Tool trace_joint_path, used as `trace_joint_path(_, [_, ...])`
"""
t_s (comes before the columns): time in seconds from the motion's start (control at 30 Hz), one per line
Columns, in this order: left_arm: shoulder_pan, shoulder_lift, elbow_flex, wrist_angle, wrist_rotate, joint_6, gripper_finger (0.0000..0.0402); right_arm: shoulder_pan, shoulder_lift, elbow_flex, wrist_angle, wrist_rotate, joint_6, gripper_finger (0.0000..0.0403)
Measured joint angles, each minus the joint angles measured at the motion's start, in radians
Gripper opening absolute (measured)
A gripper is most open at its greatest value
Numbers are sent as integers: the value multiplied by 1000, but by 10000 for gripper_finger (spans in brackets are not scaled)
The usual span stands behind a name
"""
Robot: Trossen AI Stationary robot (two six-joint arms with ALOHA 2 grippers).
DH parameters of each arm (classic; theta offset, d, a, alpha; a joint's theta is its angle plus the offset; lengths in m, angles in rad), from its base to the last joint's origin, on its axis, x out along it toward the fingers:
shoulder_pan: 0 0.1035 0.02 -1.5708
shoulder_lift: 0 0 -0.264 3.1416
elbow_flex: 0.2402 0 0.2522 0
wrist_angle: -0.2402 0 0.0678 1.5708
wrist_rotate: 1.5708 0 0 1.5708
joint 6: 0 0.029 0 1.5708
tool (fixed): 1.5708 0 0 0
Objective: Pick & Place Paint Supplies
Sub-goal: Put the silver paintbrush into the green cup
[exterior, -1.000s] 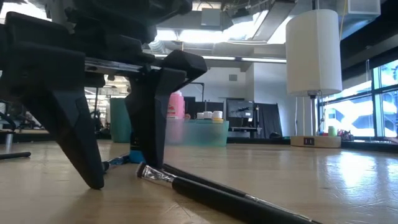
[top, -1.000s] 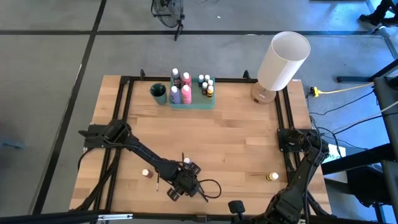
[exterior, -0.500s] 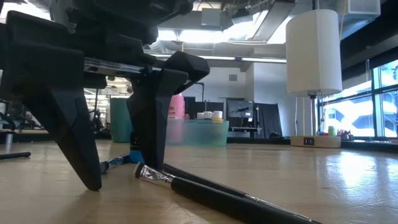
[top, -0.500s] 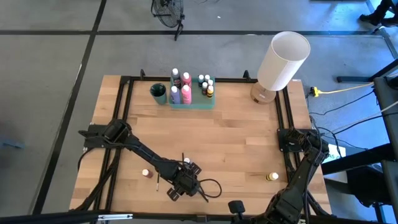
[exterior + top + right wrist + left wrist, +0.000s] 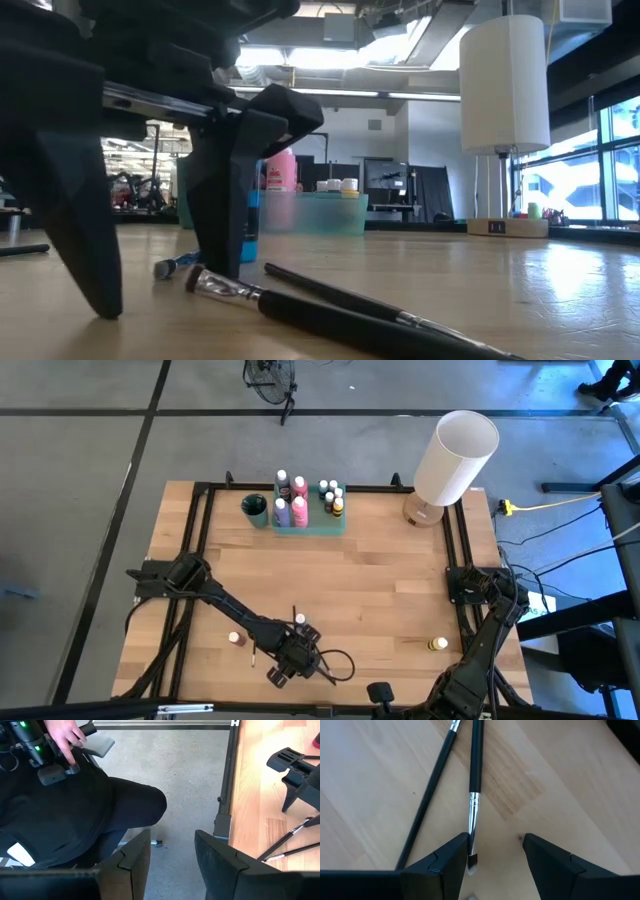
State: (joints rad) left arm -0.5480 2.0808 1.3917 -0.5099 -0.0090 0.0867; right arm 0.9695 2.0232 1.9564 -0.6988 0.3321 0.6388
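Left gripper [image 5: 492, 855] open, empty, fingertips at table; brush [image 5: 474, 795] bristle end just inside one finger, second brush [image 5: 427, 800] outside. Right gripper [image 5: 172, 852] parted, empty, off-table.

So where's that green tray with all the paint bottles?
In the high view the green tray sits at the table's far edge, left of centre, between a dark green cup and the white lamp.

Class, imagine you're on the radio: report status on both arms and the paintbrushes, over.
Left gripper open, low over the paintbrushes, jaws straddling one brush tip, nothing held. Right gripper open, parked off the table edge. Nothing blocking the brushes.
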Motion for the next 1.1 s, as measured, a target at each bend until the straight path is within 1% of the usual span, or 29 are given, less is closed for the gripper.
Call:
trace_joint_path(0.33, [-8, 1, 0, 17, 2, -25, 196, 0, 0, 0, 0, 0, 0, 157])
trace_joint_path(0.67, [-8, 1, 1, -16, 5, -74, 195, 0, 0, 0, 0, 0, 0, 157])
trace_joint_path(0.87, [-8, 1, 3, -52, 8, -119, 178, 0, 0, 0, 0, 0, 0, 157])
trace_joint_path(1.1, [-8, 0, 2, -59, 8, -127, 152, 0, 0, 0, 0, 0, 0, 157])
